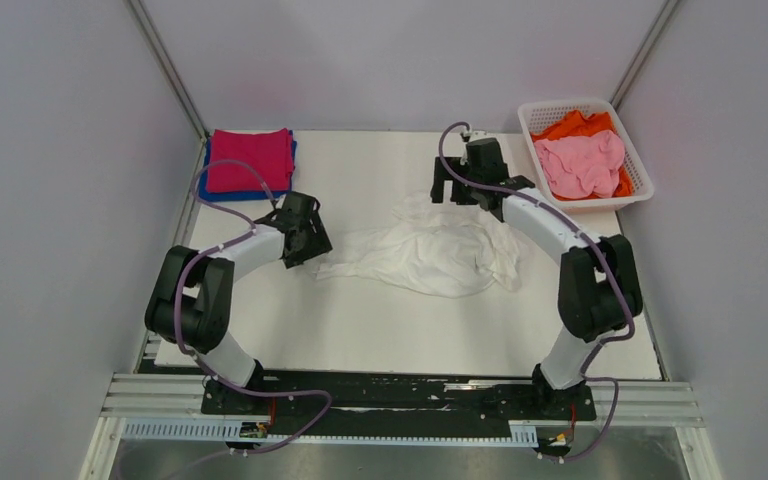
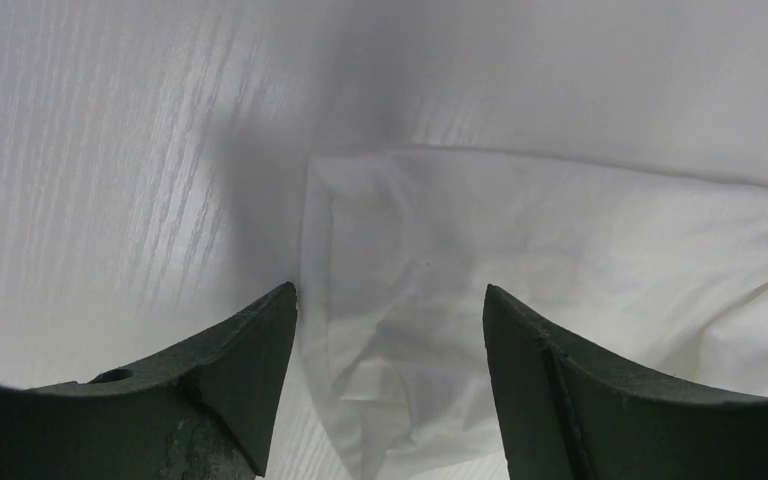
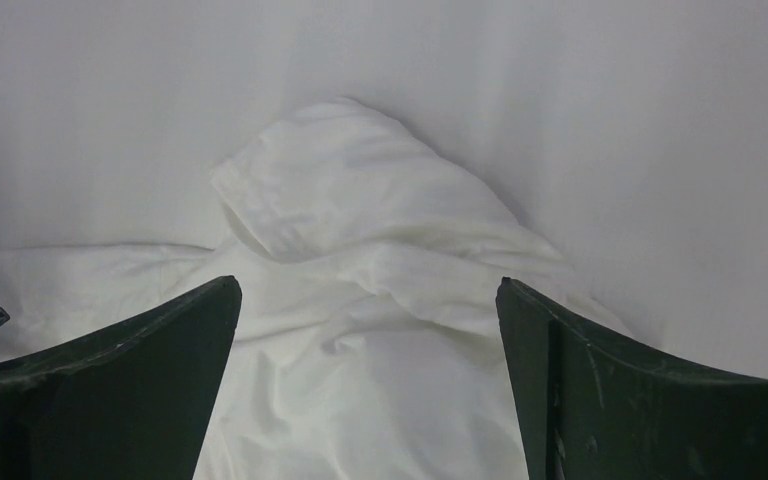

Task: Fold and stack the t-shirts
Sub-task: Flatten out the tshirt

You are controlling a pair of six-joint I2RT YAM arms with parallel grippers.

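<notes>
A white t-shirt (image 1: 430,252) lies crumpled in the middle of the table. Its left tip reaches toward my left gripper (image 1: 312,243). In the left wrist view a folded corner of the white t-shirt (image 2: 520,260) lies on the table between the fingers of my left gripper (image 2: 389,287), whose jaws stand apart and are not clamped. My right gripper (image 1: 450,192) hangs open over the shirt's far edge. In the right wrist view a bunched lump of the white t-shirt (image 3: 360,230) sits between and beyond the tips of my right gripper (image 3: 368,281). A folded magenta t-shirt (image 1: 250,158) rests on a folded blue t-shirt (image 1: 245,194) at the back left.
A white lattice basket (image 1: 640,190) stands at the back right and holds a crumpled pink t-shirt (image 1: 582,163) over an orange t-shirt (image 1: 580,124). Grey walls close the table on three sides. Both arm bases sit at the near edge.
</notes>
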